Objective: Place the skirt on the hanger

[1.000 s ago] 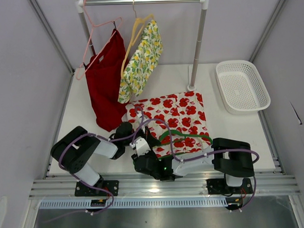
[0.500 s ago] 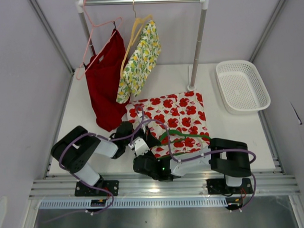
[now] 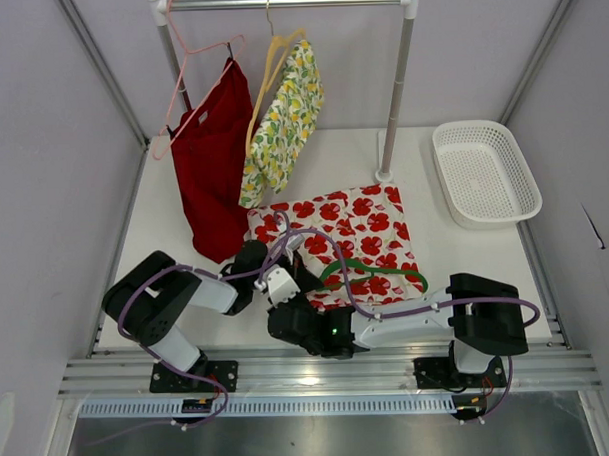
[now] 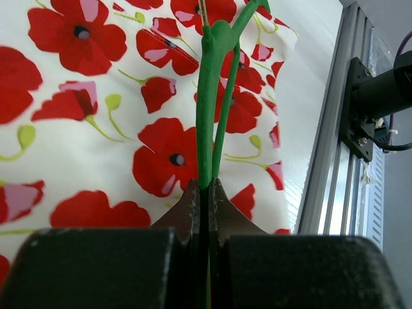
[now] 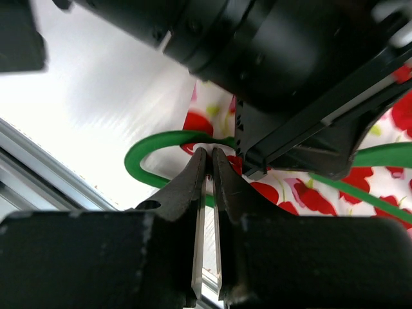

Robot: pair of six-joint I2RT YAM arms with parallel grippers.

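The skirt, white with red flowers, lies flat on the table in front of both arms. The green hanger rests on its near part. My left gripper is at the skirt's near left corner, shut on the hanger's wire, which runs away over the skirt. My right gripper is just under it, jaws nearly together, tips pinching the skirt's edge inside the hanger's green rounded end. The left gripper's black body hides most of that spot.
A rail at the back holds a red garment on a pink hanger and a lemon-print garment on a yellow hanger. The rail's post stands behind the skirt. A white basket sits at the right. An aluminium frame runs along the near edge.
The skirt has shifted slightly left and bunched slightly; the hanger has barely moved. The right arm's elbow has swung to the right. The left arm has barely moved.
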